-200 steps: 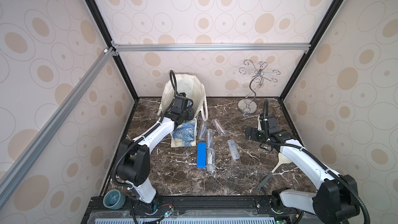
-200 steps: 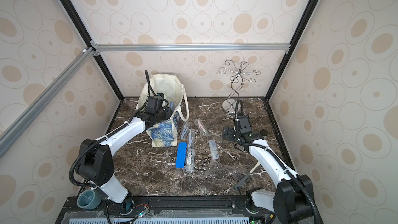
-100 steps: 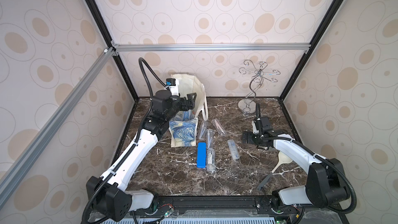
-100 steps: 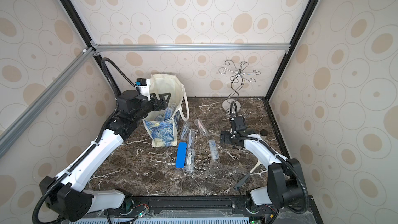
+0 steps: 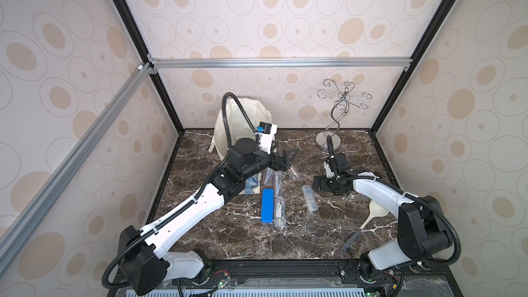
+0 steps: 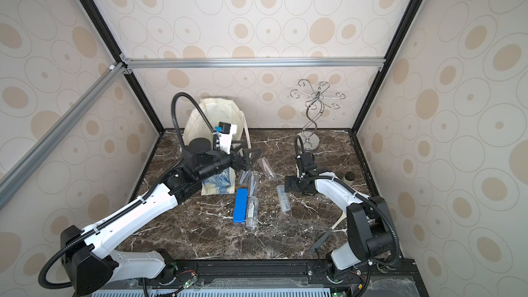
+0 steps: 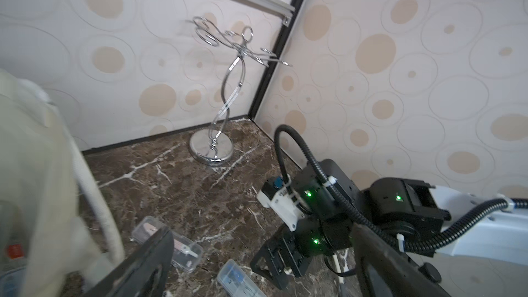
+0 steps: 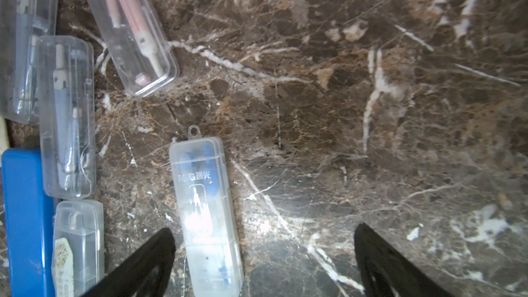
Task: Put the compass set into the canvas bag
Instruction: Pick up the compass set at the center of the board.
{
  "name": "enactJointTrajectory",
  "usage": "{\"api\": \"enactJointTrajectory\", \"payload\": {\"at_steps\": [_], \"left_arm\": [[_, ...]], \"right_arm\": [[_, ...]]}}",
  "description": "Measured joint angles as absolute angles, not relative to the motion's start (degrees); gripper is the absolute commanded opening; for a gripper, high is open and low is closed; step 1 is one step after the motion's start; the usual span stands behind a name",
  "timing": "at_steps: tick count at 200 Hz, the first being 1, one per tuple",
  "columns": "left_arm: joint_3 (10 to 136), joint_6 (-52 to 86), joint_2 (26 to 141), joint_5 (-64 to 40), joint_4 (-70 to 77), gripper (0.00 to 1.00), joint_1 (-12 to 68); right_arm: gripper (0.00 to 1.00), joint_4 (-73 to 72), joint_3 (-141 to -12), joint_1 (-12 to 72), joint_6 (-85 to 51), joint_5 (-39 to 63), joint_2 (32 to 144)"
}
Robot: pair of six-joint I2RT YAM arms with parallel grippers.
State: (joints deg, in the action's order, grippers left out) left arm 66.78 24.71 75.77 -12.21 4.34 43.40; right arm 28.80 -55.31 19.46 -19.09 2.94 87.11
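The canvas bag (image 5: 263,112) stands at the back of the marble table (image 5: 228,238), toward the left corner. Its mouth gapes upward and its blue painted face is turned to the front. The left arm reaches across it and hides most of that print.

At least one of the compass sets is in the bag. The others lie on the table just to its right: a blue case (image 5: 267,205) touching a row of clear cases (image 5: 277,187), a slanted case with a pink compass (image 8: 128,27) behind them, and one lone clear case (image 5: 310,198) off to the right.

The left gripper (image 5: 287,158) hangs in the air just right of the bag, above the slanted case. Its fingers (image 7: 148,261) are spread wide with nothing between them.

The right gripper (image 5: 320,185) is low over the table at the far end of the lone case. It too is spread wide and grips nothing. In its wrist view the case lies just inside one finger (image 8: 148,258).

A wire stand (image 5: 328,141) sits in the back right corner, and a cream spoon (image 5: 377,211) lies near the right arm.
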Motion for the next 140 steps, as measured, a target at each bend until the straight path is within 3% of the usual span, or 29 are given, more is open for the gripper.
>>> {"api": "enactJointTrajectory", "payload": {"at_steps": [59, 140], "left_arm": [[66.85, 21.41, 83.40, -3.42, 3.25, 0.96, 52.10], [58.35, 23.31, 83.00, 3.20, 6.94, 0.97, 53.54]], "right_arm": [[0.91, 28.97, -57.80, 24.12, -18.06, 3.03, 94.17], [0.74, 29.41, -62.89, 28.29, -17.74, 1.23, 103.00]]}}
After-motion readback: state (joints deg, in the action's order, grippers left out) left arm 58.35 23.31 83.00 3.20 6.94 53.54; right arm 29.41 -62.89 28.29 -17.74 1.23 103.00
